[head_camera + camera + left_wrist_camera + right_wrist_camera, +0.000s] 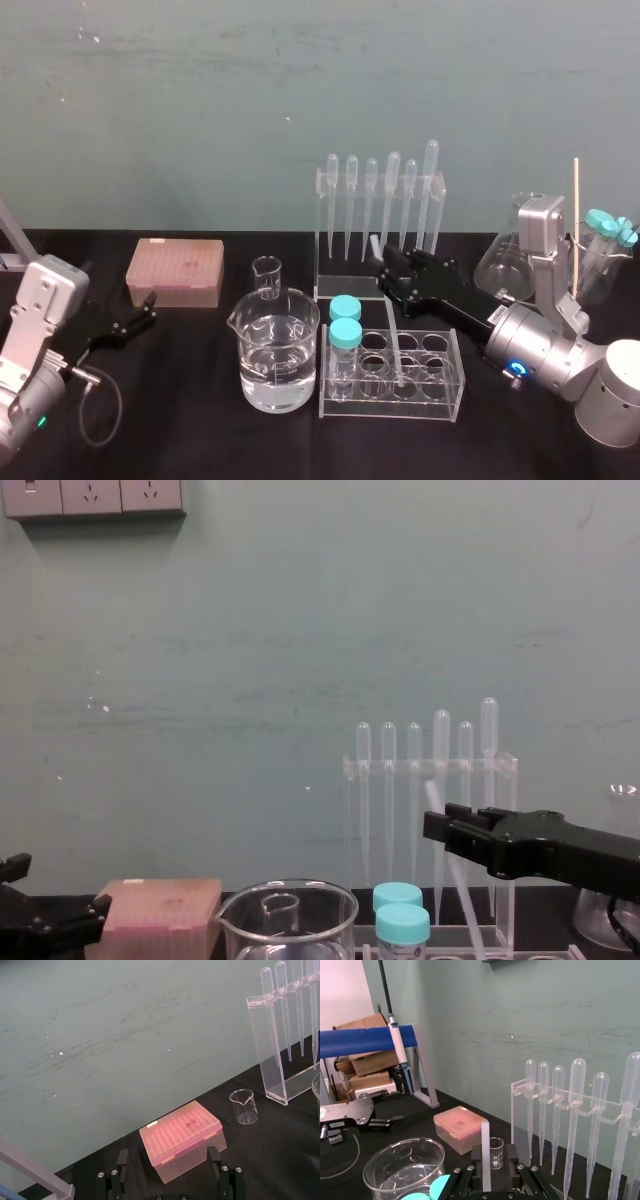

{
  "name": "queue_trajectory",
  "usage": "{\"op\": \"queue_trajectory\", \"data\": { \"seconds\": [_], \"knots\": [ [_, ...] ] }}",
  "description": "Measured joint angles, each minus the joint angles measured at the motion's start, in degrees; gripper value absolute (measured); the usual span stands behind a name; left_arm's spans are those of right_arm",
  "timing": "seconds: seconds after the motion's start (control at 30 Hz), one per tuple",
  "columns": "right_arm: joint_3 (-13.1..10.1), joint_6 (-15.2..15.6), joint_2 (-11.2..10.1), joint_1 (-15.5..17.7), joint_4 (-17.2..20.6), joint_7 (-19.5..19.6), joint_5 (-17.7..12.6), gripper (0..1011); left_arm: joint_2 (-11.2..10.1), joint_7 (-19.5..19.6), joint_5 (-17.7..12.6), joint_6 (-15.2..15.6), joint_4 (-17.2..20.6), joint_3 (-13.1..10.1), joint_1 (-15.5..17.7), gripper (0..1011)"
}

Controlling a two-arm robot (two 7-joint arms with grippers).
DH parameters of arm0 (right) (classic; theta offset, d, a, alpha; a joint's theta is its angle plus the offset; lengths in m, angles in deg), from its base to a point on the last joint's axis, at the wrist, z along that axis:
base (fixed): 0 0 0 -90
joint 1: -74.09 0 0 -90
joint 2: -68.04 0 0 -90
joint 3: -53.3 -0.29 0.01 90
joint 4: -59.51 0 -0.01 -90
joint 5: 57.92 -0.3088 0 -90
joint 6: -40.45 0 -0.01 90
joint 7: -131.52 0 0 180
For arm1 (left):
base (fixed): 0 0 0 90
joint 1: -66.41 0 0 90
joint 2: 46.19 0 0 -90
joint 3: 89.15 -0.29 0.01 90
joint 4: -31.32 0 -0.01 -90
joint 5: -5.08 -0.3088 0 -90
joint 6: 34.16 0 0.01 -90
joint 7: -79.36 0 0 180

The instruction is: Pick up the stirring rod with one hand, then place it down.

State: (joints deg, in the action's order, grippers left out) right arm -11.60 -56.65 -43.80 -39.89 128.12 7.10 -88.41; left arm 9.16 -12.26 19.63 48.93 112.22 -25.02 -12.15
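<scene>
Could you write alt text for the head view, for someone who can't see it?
The right gripper is at the translucent stirring rod, whose lower end sits in a clear tube rack; the left gripper rests far left.

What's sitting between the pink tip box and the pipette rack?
A small glass beaker stands between the pink tip box and the pipette rack, clearest in the left wrist view.

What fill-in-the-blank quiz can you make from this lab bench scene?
The right gripper is letting go of the ____. The pipette rack holds ____ pipettes. The tube rack holds ____ capped tubes. Missing: stirring rod; six; two.
</scene>
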Motion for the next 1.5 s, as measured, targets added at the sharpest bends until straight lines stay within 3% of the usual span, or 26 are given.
{"op": "queue_trajectory", "data": {
  "seconds": [0.63,0.73,0.83,1.03,1.2,1.5],
  "knots": [
    [-0.03,0.02,-0.05,-0.04,0.08,-0.10,-0.06,918,0.00,0.00,0.00,0.00,0.00,0.00,0.00,1000],
    [-1.29,0.56,-0.39,0.92,1.99,3.36,1.15,994,0.00,0.00,0.00,0.00,0.00,0.00,0.00,1000],
    [-2.73,0.70,-0.66,2.21,3.66,7.53,2.60,1000,0.00,0.00,0.00,0.00,0.00,0.00,0.00,1000],
    [-7.43,1.54,-1.12,7.09,7.69,21.22,7.44,1000,0.00,0.00,0.00,0.00,0.00,0.00,0.00,1000],
    [-9.40,6.61,-1.04,10.37,8.46,29.01,10.49,1000,0.00,0.00,0.00,0.00,0.00,0.00,0.00,1000],
    [-10.09,12.15,0.27,11.52,6.46,30.86,11.55,1000,0.00,0.00,0.00,0.00,0.00,0.00,0.00,1000]
  ]
}}
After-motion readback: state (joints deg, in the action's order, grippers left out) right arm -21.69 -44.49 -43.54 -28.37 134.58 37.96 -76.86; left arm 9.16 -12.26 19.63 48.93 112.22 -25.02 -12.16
